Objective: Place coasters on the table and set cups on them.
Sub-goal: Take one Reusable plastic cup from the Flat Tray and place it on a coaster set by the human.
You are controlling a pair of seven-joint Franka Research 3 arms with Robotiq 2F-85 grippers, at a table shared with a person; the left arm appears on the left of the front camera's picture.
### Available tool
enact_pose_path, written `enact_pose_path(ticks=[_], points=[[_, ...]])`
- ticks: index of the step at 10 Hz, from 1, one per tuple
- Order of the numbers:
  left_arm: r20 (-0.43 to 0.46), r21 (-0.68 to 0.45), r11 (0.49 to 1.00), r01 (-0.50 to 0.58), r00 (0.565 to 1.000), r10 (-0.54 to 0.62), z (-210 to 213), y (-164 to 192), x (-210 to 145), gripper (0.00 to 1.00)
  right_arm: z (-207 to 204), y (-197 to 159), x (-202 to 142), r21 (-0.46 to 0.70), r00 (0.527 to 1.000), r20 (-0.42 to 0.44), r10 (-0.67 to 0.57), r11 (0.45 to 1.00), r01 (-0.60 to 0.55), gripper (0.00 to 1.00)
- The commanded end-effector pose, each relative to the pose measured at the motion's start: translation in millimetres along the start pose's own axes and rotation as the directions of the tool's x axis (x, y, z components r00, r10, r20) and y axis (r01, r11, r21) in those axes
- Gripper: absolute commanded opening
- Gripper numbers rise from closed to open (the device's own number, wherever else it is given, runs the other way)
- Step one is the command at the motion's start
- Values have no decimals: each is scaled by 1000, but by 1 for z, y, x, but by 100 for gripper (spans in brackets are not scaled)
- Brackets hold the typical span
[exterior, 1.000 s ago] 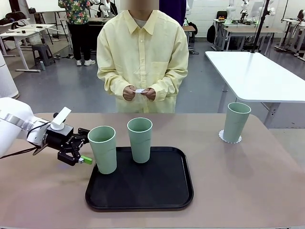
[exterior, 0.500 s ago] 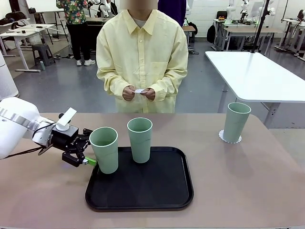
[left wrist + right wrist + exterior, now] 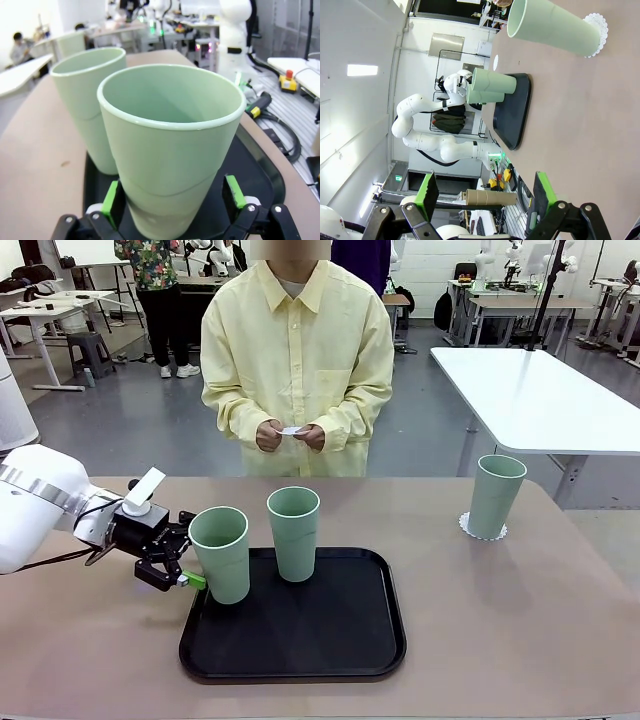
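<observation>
The left end effector [image 3: 172, 197] stands apart around the near left cup [image 3: 170, 150] on the black tray [image 3: 330, 640]. The right end effector [image 3: 482, 192] is also apart.

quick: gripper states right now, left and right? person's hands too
Left gripper: open, pads either side of the near cup, not clamped.
Right gripper: open, empty.
Person's hands: holding a small white piece.

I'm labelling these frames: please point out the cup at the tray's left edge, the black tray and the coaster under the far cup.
Left cup [image 3: 170, 165], left wrist view, side wall.
Black tray [image 3: 300, 632], front view, bare floor.
Coaster [image 3: 466, 528], front view, lacy left edge.
</observation>
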State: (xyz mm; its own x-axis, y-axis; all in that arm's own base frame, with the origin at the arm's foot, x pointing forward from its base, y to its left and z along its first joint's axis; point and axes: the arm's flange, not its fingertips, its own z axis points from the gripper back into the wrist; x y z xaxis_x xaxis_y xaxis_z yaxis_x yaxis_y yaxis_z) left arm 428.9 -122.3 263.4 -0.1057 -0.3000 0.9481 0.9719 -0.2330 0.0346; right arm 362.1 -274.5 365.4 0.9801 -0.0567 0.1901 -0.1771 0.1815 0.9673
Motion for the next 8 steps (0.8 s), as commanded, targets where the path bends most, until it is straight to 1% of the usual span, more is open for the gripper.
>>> enact_pose_path(ticks=[1, 3, 4, 5, 6, 8], points=[[-12, 2, 999, 32, 999, -32, -8, 5, -7, 100, 1, 0, 0, -3, 1000, 1, -2, 1000, 2, 100], [-11, 24, 1000, 14, 1000, -13, -14, 11, -6, 100, 1, 0, 0, -3, 1000, 1, -2, 1000, 2, 100], [-9, 23, 1000, 14, 1000, -14, -17, 13, -6, 100, 1, 0, 0, -3, 1000, 1, -2, 1000, 2, 100], [-9, 25, 999, 41, 999, -41, -19, 14, -6, 100, 1, 0, 0, -3, 1000, 1, -2, 1000, 2, 100], [-4, 32, 999, 32, 999, -31, -21, 14, -7, 100, 1, 0, 0, -3, 1000, 1, -2, 1000, 2, 100], [6, 79, 997, 13, 1000, -14, -23, 14, -8, 100, 1, 0, 0, -3, 1000, 1, -2, 1000, 2, 100]])
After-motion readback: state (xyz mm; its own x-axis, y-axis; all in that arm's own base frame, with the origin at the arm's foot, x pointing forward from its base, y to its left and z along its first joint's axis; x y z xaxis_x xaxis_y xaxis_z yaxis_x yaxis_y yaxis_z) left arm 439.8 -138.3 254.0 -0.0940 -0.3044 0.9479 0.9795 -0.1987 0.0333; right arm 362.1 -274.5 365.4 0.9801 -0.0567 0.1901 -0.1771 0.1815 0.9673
